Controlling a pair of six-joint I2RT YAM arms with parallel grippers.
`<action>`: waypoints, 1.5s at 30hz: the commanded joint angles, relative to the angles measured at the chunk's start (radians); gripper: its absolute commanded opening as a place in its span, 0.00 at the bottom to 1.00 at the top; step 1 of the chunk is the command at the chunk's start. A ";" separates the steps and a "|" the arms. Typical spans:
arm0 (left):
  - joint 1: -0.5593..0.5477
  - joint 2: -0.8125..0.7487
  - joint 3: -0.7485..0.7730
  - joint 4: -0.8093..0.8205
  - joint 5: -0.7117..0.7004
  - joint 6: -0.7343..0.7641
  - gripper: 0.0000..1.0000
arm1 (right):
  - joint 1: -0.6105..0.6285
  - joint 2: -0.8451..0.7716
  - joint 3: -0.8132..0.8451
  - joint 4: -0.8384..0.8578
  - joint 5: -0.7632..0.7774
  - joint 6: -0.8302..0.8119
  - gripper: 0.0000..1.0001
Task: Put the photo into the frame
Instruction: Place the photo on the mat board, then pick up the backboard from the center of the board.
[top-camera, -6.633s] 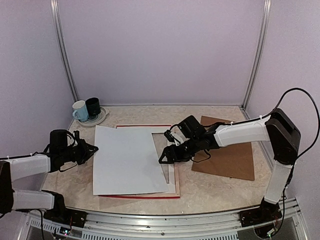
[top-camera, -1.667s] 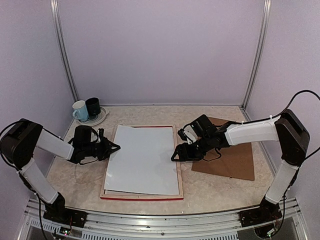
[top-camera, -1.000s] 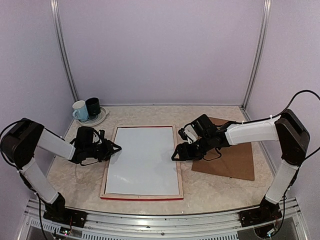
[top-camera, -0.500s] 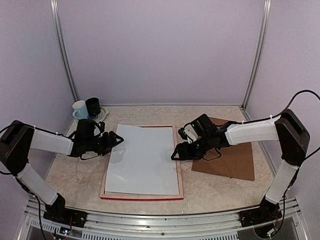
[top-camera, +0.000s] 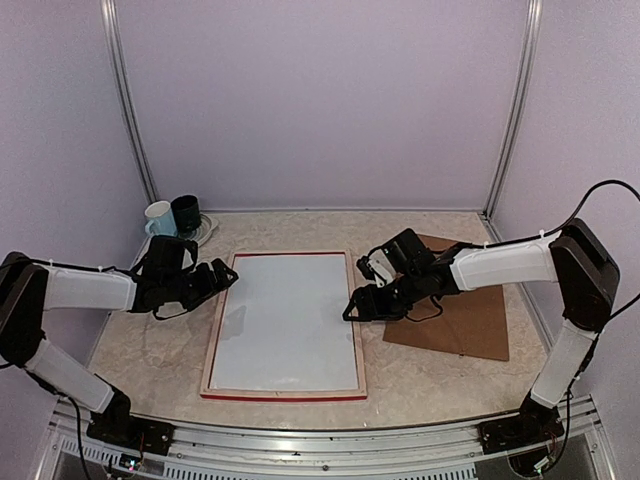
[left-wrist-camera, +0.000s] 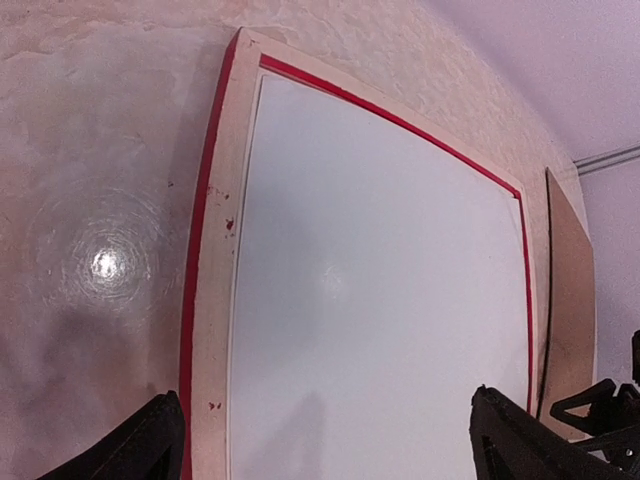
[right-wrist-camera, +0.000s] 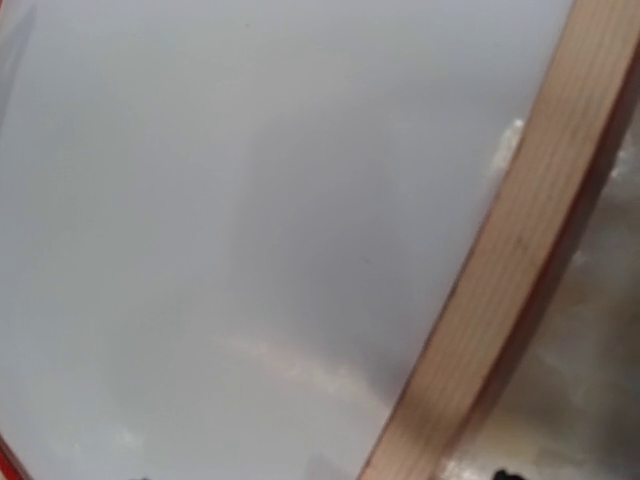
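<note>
obstacles: mugs (top-camera: 160, 220) far-left, board (top-camera: 460, 315) right of frame (top-camera: 285, 392) | passage: open table (top-camera: 150, 350) near-left, behind frame

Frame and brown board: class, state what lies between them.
The right claw sits over that gap, its tips at the frame's right rail, as the top view shows.

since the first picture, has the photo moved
Yes. The photo slid right toward the brown board, from overhanging the frame's left rail to lying inside it.
</note>
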 joint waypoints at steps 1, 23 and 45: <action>-0.011 -0.017 -0.005 -0.048 -0.075 0.045 0.98 | -0.012 -0.023 -0.016 0.003 0.022 -0.004 0.73; -0.198 -0.094 -0.017 -0.093 -0.239 0.077 0.99 | -0.166 -0.227 -0.264 -0.022 0.173 0.025 0.85; -0.483 0.197 0.440 -0.145 -0.280 0.124 0.99 | -0.531 -0.484 -0.453 -0.084 0.151 0.018 0.99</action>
